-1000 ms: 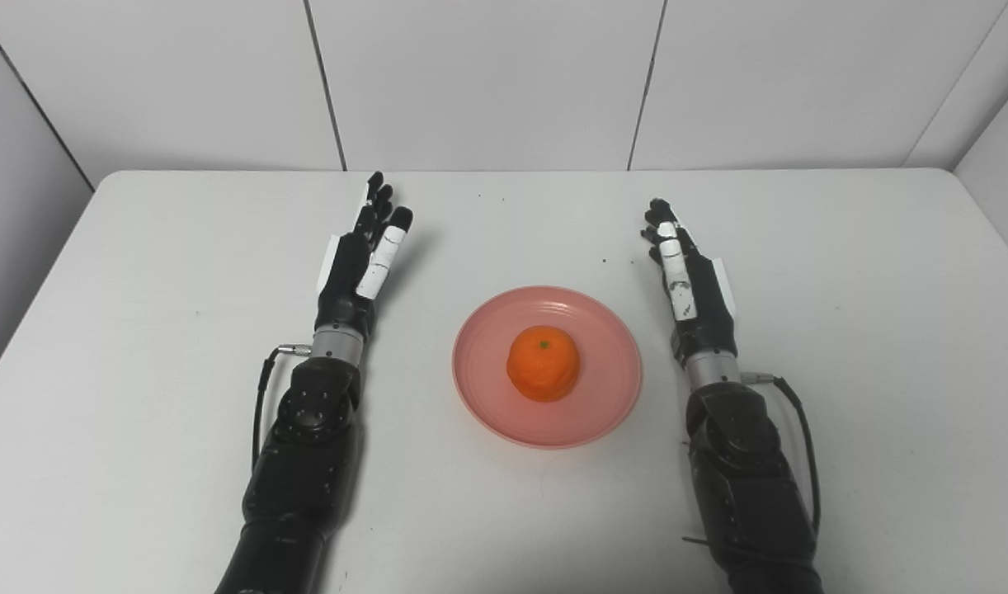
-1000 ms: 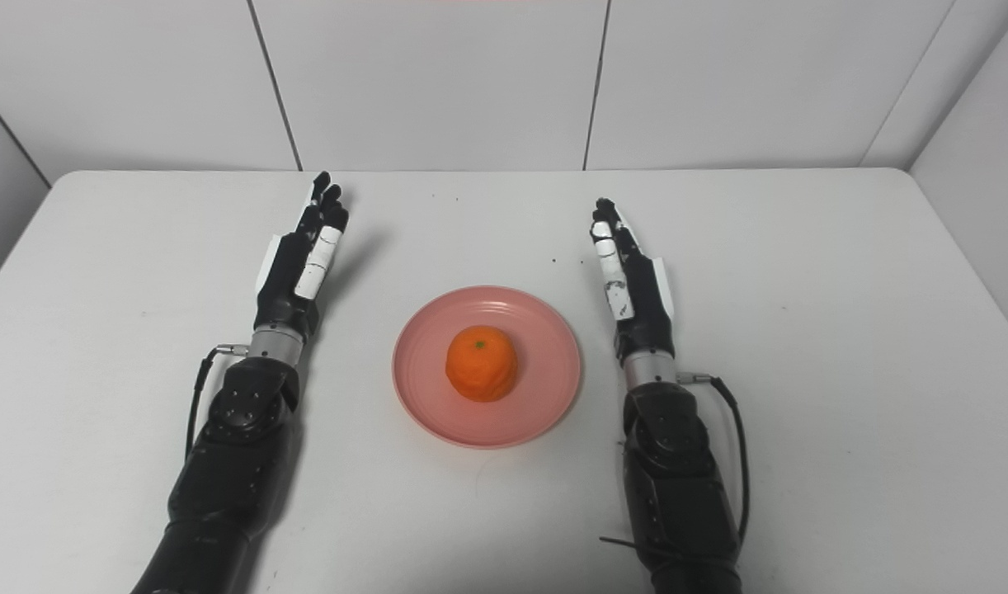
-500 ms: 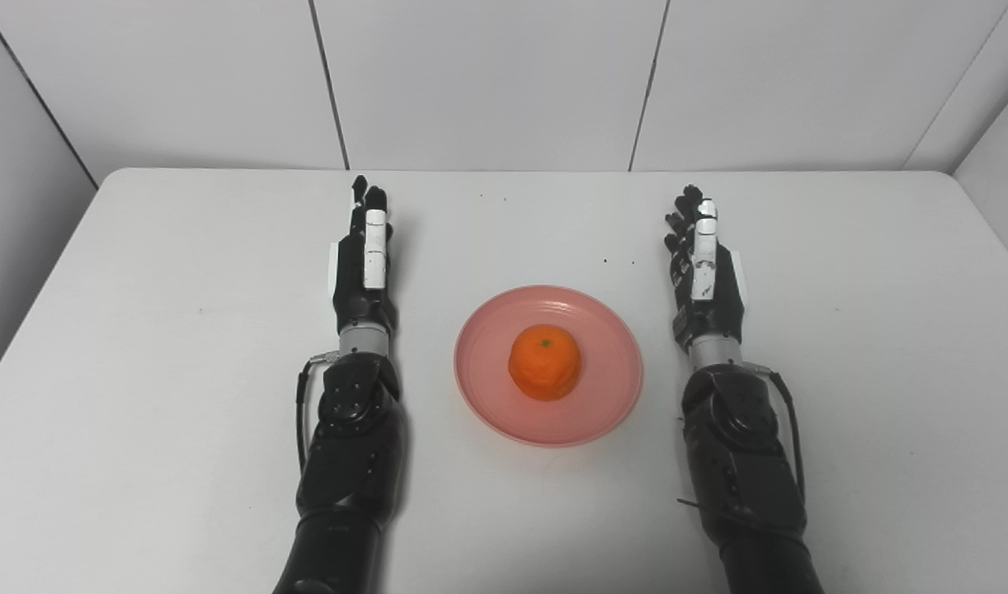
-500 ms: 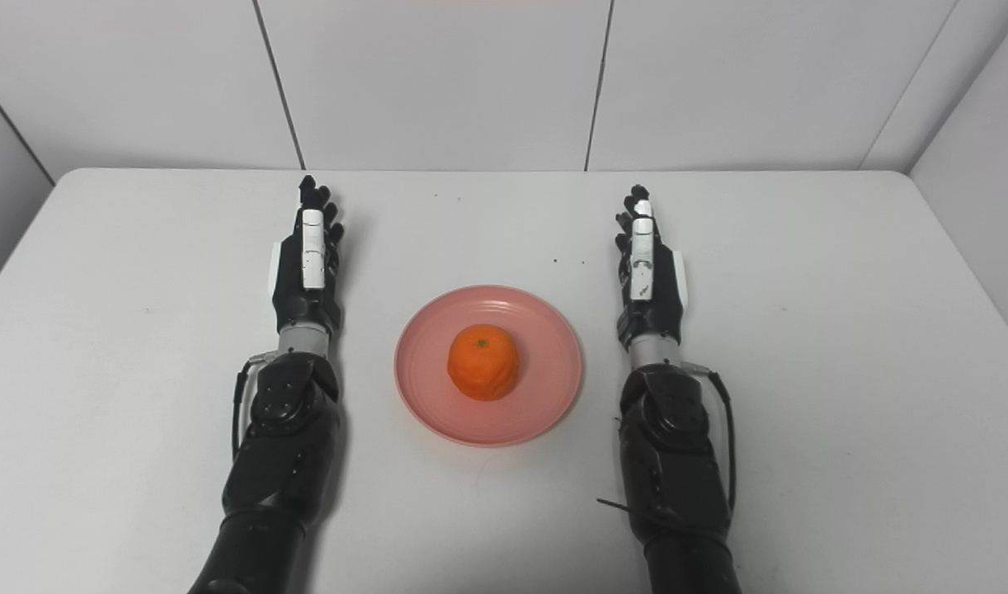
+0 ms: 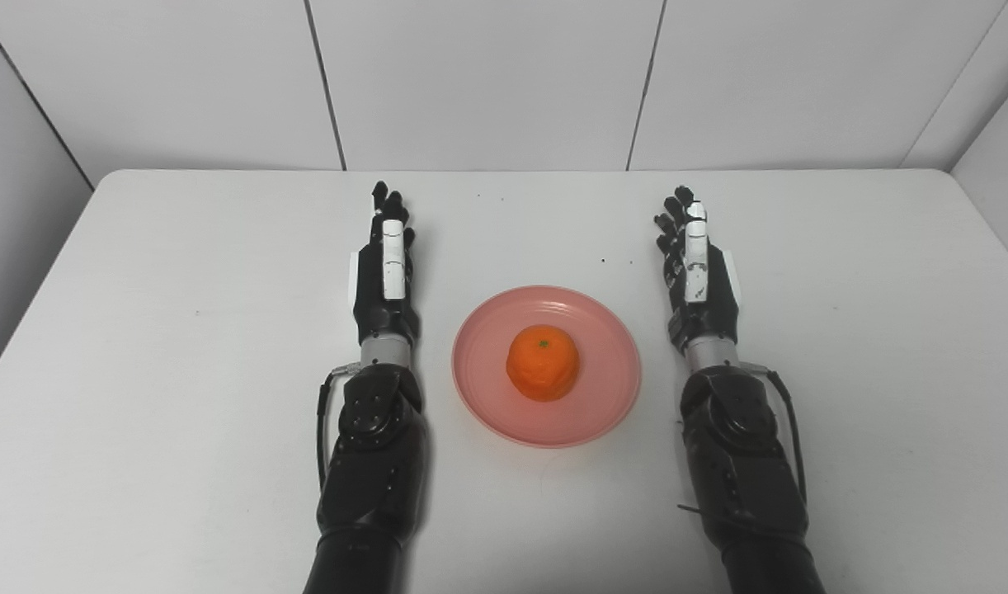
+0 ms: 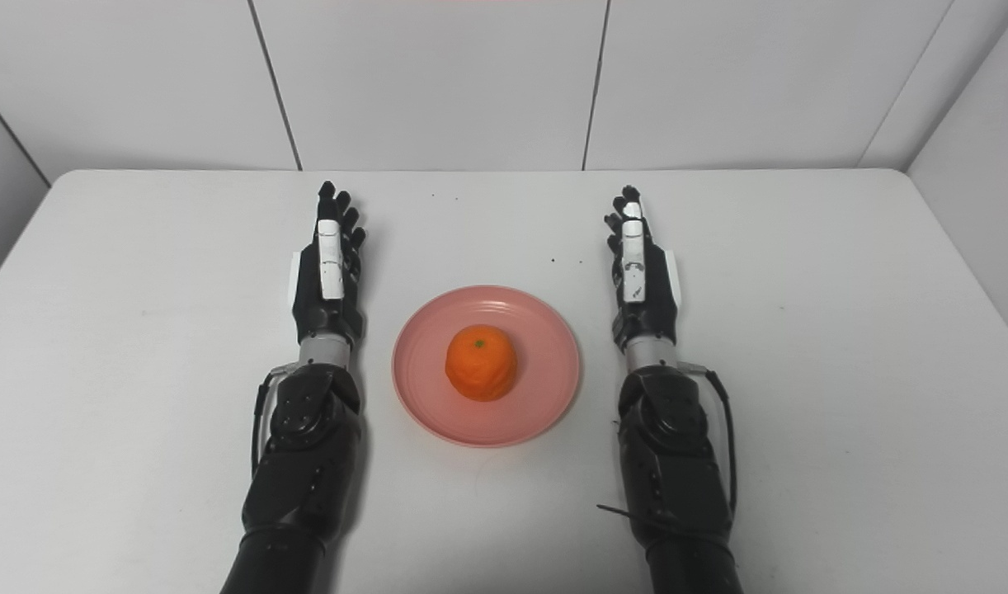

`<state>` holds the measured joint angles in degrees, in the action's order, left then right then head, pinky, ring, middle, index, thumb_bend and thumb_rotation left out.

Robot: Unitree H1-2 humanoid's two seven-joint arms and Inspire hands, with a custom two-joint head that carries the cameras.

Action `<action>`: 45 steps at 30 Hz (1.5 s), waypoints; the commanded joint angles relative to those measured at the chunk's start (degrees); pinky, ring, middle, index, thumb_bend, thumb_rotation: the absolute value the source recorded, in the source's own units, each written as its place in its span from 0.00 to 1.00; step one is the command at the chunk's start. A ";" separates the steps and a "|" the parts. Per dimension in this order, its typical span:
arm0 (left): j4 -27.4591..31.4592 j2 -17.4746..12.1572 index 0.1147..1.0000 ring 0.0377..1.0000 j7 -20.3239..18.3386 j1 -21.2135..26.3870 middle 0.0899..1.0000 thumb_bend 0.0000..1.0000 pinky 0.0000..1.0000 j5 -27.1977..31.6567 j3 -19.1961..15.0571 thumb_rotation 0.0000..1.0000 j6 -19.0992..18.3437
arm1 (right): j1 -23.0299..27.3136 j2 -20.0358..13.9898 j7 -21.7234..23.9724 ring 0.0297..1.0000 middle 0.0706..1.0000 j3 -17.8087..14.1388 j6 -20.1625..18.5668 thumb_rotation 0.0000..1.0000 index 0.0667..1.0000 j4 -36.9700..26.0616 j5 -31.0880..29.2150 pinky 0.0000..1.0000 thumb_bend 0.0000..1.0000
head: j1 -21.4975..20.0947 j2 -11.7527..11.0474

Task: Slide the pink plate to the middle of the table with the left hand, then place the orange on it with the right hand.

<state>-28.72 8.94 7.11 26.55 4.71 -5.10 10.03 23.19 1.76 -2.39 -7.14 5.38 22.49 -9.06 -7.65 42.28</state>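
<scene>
Two black arms are reaching in from the bottom edge over the white table [image 5: 141,346], which is filling most of the view and running back to a pale panelled wall [image 5: 487,82] at 12 o'clock. Both forearms are lying roughly parallel, pointing toward 12 o'clock, one on each side of the middle.

Sitting between them, near the middle of the table, is the pink plate [image 5: 603,388], flat on the surface and touching neither arm. From the plate's centre, the left hand [image 5: 384,272] is lying at about 10 o'clock and the right hand [image 5: 698,276] at about 2 o'clock, each just beside the plate's rim but apart from it.

Both hands are empty, with fingers stretched out straight toward the far edge and slightly spread, turned so the thumb side is facing up. Neither one is gripping anything.

Resting on the middle of the plate is the orange [image 5: 543,363], stem dimple facing up, well inside the rim. It is lying at about 4 o'clock from the left hand and about 8 o'clock from the right hand, clear of both.
</scene>
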 commanded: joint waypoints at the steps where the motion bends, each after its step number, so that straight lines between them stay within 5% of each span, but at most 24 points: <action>1: -1.36 -0.40 1.00 1.00 0.69 -2.32 1.00 0.83 1.00 -0.33 -0.22 0.91 -1.78 | -1.62 -0.05 0.50 0.97 0.96 0.06 -2.11 1.00 0.97 1.03 -0.41 1.00 0.88 | -0.03 0.08; 45: 0.13 -2.21 1.00 1.00 -1.01 -3.29 1.00 0.89 1.00 1.42 -0.75 0.87 -3.89 | -2.32 0.61 -0.03 0.95 0.95 -0.38 -4.39 1.00 0.98 -0.35 -1.88 0.99 0.89 | -0.87 -0.46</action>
<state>-27.04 7.13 6.08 25.64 6.01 -5.64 8.64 22.41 1.94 -2.14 -7.28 4.61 21.30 -10.32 -8.53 41.75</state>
